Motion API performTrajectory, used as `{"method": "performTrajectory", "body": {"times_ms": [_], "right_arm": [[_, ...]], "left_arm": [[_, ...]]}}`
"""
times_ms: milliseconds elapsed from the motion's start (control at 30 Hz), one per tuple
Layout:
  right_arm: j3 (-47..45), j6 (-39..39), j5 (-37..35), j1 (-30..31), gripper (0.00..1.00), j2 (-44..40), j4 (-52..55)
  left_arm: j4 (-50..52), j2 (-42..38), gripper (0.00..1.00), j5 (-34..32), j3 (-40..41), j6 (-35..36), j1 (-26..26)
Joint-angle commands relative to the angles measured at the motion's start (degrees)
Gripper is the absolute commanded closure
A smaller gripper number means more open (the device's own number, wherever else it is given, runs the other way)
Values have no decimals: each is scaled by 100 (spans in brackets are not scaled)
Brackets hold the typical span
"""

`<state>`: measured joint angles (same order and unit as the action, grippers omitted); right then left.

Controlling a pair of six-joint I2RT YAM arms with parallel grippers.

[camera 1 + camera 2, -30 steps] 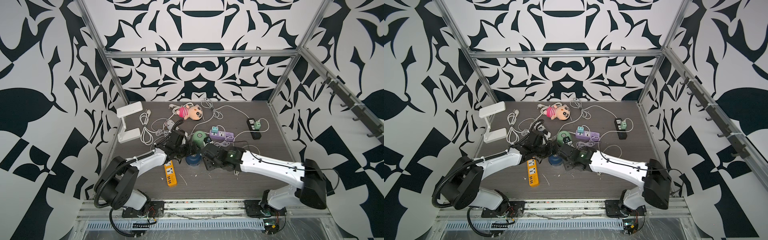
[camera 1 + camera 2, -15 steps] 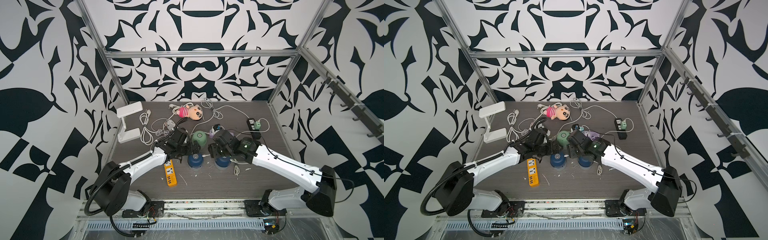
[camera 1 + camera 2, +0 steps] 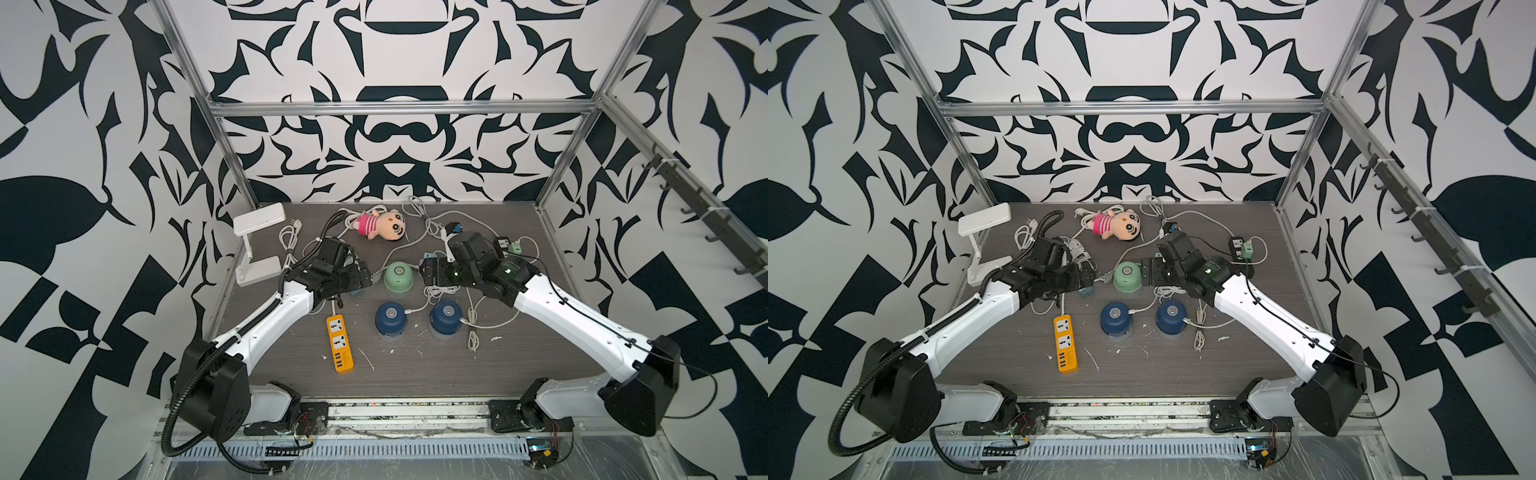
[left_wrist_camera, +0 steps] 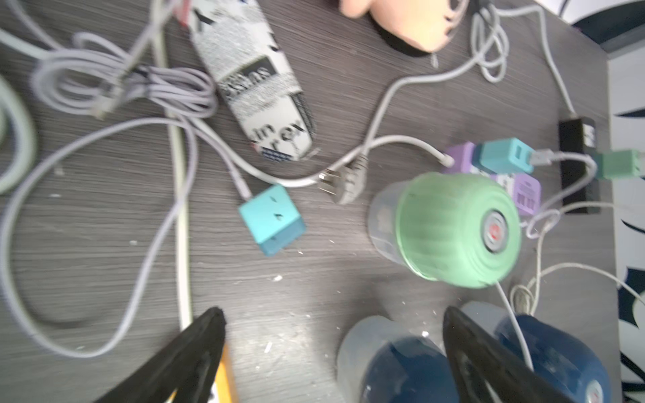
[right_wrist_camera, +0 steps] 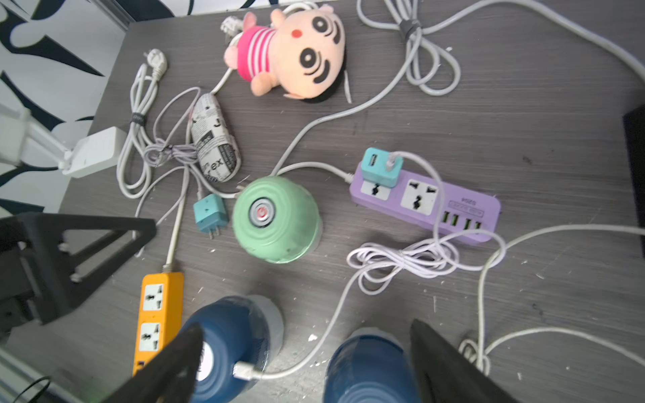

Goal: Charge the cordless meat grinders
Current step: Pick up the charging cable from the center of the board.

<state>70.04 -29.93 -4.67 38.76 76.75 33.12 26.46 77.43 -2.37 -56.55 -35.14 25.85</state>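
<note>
Okay so left gripper (image 4: 331, 314) and right gripper (image 5: 309, 326) both wide, empty, at 9 and 3 o'clock of mint green dome-topped grinder (image 3: 398, 277).

Mint grinder (image 4: 450, 230) near loose teal adapter cube (image 4: 270, 219)

I counted two dark blue grinders (image 3: 390, 316) (image 3: 446, 312), one mint green grinder (image 3: 397, 275), one orange power strip (image 3: 340, 348), one purple power strip (image 5: 425, 200), one black power strip (image 3: 1236, 247), two teal adapters (image 5: 210, 213) (image 5: 378, 167), perhaps a third, one plush doll (image 3: 382, 226), one white lamp (image 3: 259, 217).
</note>
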Motion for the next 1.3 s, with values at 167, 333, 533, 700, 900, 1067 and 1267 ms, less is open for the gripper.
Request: {"method": "performTrajectory", "body": {"times_ms": [167,333,533,700,900,1067,1267], "right_arm": [[454,663,785,17,43,559,-204],[510,633,1259,73,53,940,-403],[648,640,1258,370,52,1272,-561],[791,642,1309,472,51,1478,-620],[746,588,1362,501,51,1473,-675],[577,534,1377,501,51,1379,-762],[599,449,1506,501,52,1422,-879]], "left_arm": [[449,690,12,-9,-597,408,-796],[328,977,25,131,-783,552,-1332],[202,1428,32,393,-1287,600,-2033],[555,2273,33,439,-2344,1058,-2117],[1140,3342,48,543,-3459,1457,-2114],[1187,3710,58,806,-3690,1714,-2114],[1226,4019,62,846,-3744,1850,-2119]]}}
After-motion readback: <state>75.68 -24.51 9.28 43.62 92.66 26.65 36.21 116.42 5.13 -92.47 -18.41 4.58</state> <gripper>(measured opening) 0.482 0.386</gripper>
